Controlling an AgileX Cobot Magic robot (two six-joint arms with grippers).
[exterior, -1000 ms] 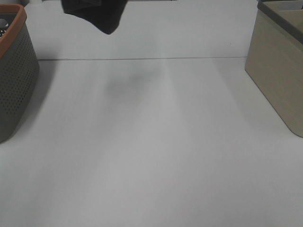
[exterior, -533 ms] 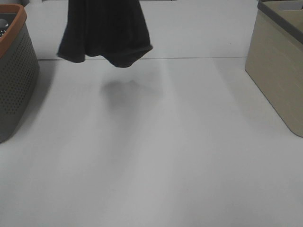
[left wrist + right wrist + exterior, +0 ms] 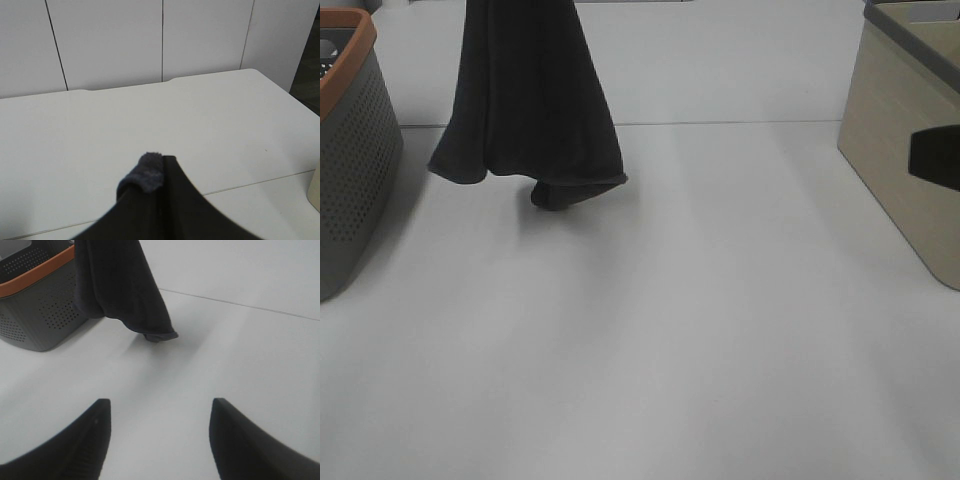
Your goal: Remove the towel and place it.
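Just right of the orange-rimmed basket (image 3: 350, 150), the towel (image 3: 525, 110) hangs from the left gripper (image 3: 159, 169), jaws pinching its top and its lowest fold touching the tabletop (image 3: 700, 330). Placing appears underway; the next move calls for carrying the hanging towel to the right as the right gripper comes in toward it. The right gripper (image 3: 157, 440) hovers, jaws spread.

The towel (image 3: 525, 110) hangs over the rear left part of the table (image 3: 670, 330), with its lowest fold resting on the surface. A basket (image 3: 350, 170) stands on the table at the left edge, near the towel. A bin (image 3: 900, 130) stands at the right edge, well apart from both.
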